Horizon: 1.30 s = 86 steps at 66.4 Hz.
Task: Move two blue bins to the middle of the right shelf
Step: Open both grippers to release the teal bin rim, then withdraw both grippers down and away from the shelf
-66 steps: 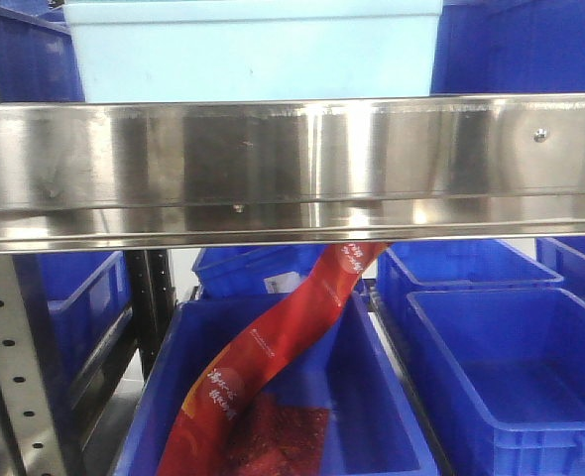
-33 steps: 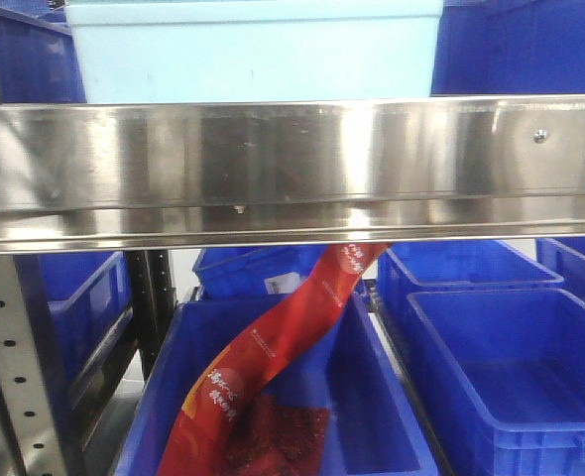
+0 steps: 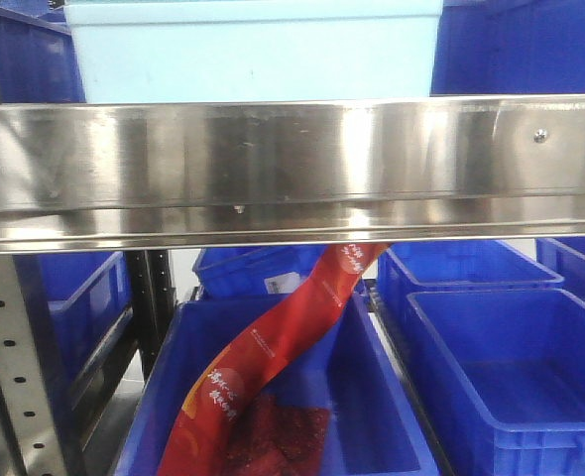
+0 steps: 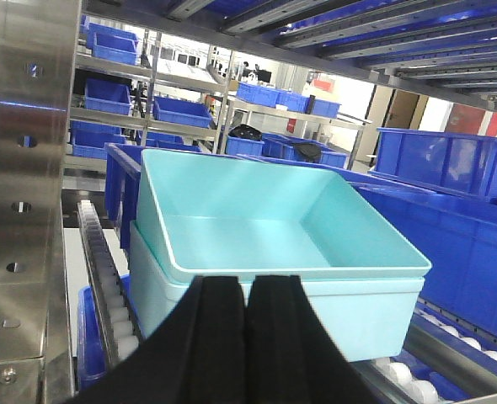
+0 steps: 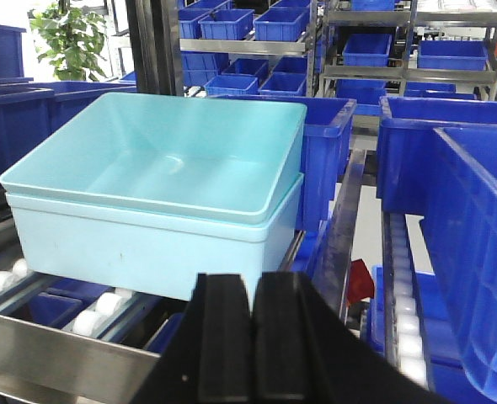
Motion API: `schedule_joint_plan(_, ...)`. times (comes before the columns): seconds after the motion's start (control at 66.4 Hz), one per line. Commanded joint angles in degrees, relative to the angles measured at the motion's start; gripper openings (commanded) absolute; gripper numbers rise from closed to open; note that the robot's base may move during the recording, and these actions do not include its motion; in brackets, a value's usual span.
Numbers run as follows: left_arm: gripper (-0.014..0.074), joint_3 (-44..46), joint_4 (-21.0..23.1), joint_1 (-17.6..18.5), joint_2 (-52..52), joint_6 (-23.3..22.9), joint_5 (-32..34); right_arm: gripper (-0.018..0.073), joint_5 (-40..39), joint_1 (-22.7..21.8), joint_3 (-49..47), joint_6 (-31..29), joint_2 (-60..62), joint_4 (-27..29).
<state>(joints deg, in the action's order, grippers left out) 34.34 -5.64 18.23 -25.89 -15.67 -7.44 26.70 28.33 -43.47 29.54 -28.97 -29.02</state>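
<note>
Two pale blue bins sit nested one in the other on the roller shelf. In the left wrist view the upper bin rests inside the lower bin; both are empty. My left gripper is shut just short of their near wall, holding nothing. From the right wrist, the upper bin and lower bin lie ahead and to the left. My right gripper is shut and empty, apart from the stack. The front view shows the pale stack between dark blue bins above the shelf rail; no gripper appears there.
A steel shelf rail crosses the front view. Below it are dark blue bins, one holding a red packet strip. A perforated steel upright stands left. Dark blue bins flank the stack on white rollers.
</note>
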Motion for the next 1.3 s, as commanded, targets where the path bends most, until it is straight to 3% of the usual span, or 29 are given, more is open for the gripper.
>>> schedule_joint_plan(0.0, -0.0111, 0.0, 0.2, 0.4, 0.4, 0.1, 0.7, -0.0167, -1.5, -0.3, 0.2, -0.3, 0.6, -1.0)
schedule_joint_plan(0.121, -0.0111, 0.0, 0.2, 0.4, 0.4, 0.1, 0.7, -0.0167, -1.9, -0.3, 1.0, -0.6, 2.7, -1.1)
schedule_joint_plan(0.226, -0.0111, 0.0, 0.2, 0.4, 0.4, 0.1, 0.7, -0.0167, -5.7, -3.0, 5.7, -7.2, 6.3, 0.9)
schedule_joint_plan(0.301, -0.0111, 0.0, 0.2, 0.4, 0.4, 0.1, 0.7, -0.0167, -8.3, -7.5, 10.1, -13.6, 9.3, 8.2)
schedule_joint_plan(0.407, -0.0111, 0.0, 0.2, 0.4, 0.4, 0.1, 0.7, -0.0167, -15.0, -15.9, 16.8, -27.2, 13.4, 20.7)
schedule_joint_plan(0.527, -0.0111, 0.0, 0.2, 0.4, 0.4, 0.1, 0.7, -0.0167, -24.4, -24.8, 23.3, -35.9, 16.8, 31.0)
schedule_joint_plan(0.678, -0.0111, 0.0, 0.2, 0.4, 0.4, 0.1, 0.7, -0.0167, -26.2, -32.2, 31.2, -35.9, 19.6, 31.2)
schedule_joint_plan(0.994, -0.0111, 0.0, 0.2, 0.4, 0.4, 0.1, 0.7, -0.0167, -26.7, -32.8, 43.4, -32.1, 29.0, 31.5)
schedule_joint_plan(1.16, -0.0111, 0.0, 0.2, 0.4, 0.4, 0.1, 0.9, -0.0167, -22.6, -32.8, 43.5, -32.1, 29.0, 31.5)
schedule_joint_plan(1.281, -0.0111, 0.0, 0.2, 0.4, 0.4, 0.1, 1.0, -0.0167, -24.7, -32.8, 43.5, -32.1, 29.0, 31.5)
